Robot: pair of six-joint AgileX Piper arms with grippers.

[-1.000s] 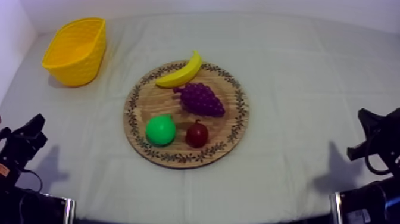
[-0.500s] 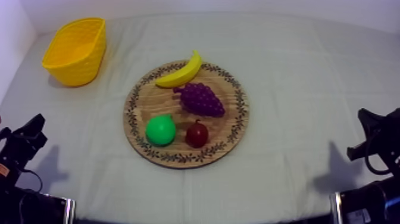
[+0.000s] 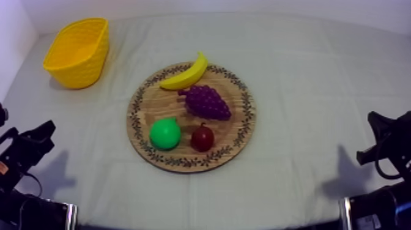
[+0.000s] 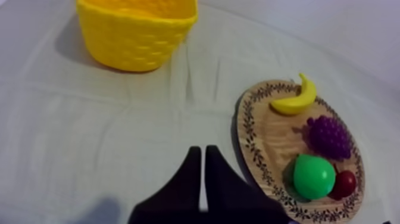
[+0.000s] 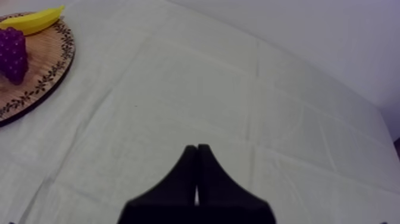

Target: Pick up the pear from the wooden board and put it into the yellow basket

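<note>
A green pear [image 3: 165,133] lies on the front left part of the round wooden board [image 3: 241,131], next to a small red fruit [image 3: 202,138]. The left wrist view has the pear [image 4: 313,176] on the board [image 4: 268,140] too. The yellow basket [image 3: 78,50] stands at the far left of the table, also ahead in the left wrist view [image 4: 138,33]. My left gripper [image 3: 44,131] sits low at the left edge, shut on nothing [image 4: 199,152], short of the board's rim. My right gripper [image 3: 374,119] rests low at the right edge, shut [image 5: 197,149] over bare cloth.
On the board also lie a banana [image 3: 185,73] at its far rim and a bunch of grapes [image 3: 208,101] in the middle. The right wrist view catches the board's edge [image 5: 50,65] with grapes [image 5: 13,52] and banana [image 5: 33,19]. A white wall borders the table's far side.
My left gripper has shifted slightly to the right and down from its resting spot. The right arm and the fruit have not moved.
</note>
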